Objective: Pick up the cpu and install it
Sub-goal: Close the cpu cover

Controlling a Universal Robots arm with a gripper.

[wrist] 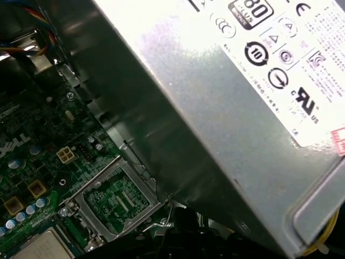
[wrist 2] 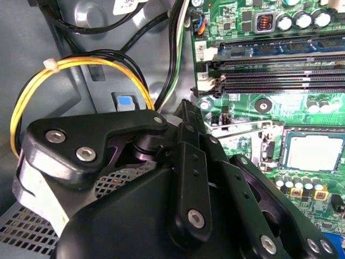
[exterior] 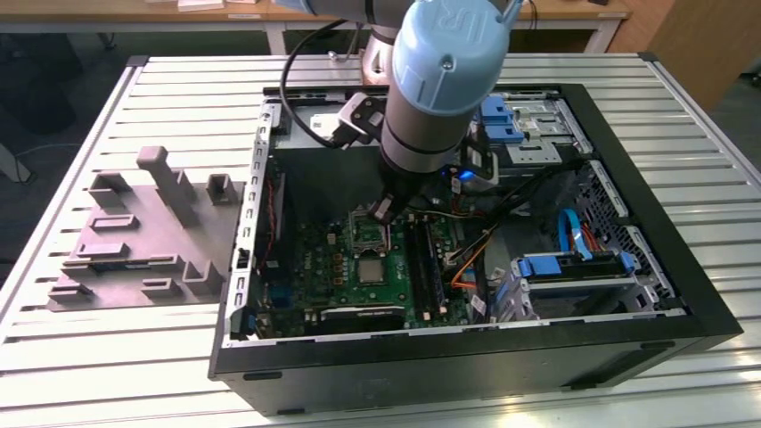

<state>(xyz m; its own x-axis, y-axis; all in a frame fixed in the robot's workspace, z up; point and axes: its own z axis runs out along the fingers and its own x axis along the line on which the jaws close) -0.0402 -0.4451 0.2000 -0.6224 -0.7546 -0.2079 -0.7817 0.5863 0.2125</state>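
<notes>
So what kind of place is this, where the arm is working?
Probably a robotics lab or test bench for computer assembly: an open desktop PC case lies on a slatted aluminium table, with a grey moulded parts tray beside it and desks behind.

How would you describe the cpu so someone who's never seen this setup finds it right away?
Look inside the open black computer case, at the green motherboard on its floor. Near the board's middle, beside the gripper, lies the cpu: a flat, pale silvery square, unlike the long dark memory slots alongside.
</notes>
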